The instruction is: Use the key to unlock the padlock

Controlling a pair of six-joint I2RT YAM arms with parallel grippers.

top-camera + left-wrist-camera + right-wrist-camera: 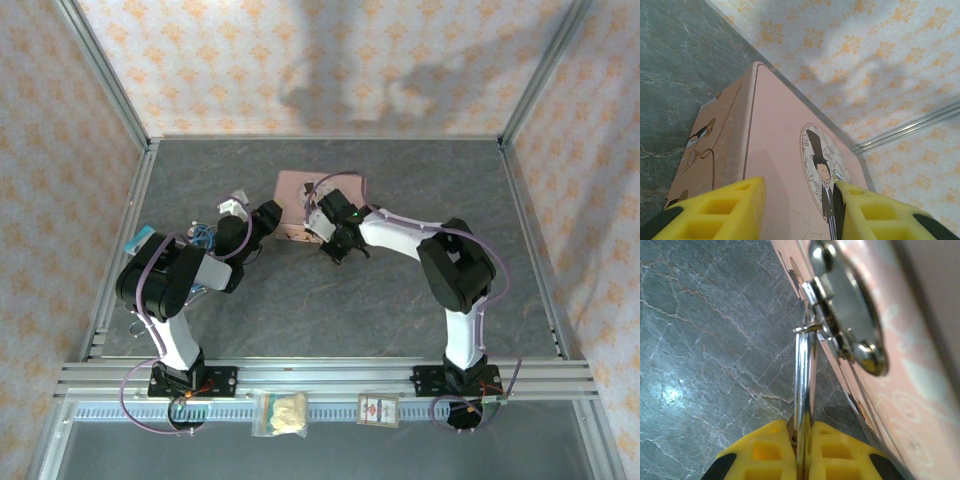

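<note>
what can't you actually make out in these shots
- Right wrist view: the thin silvery piece clamped in the right gripper is edge-on; key or padlock shackle, cannot tell.
- Top view: where that piece meets the pink tin, hidden under the right arm.
- Left wrist view: whether the left gripper presses the tin; the bottom edge cuts off the contact.

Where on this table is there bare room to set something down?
Bare: the right side between the right arm and the rail; the far strip behind the tin. Crowded: left of the tin, by the left arm and clutter.
</note>
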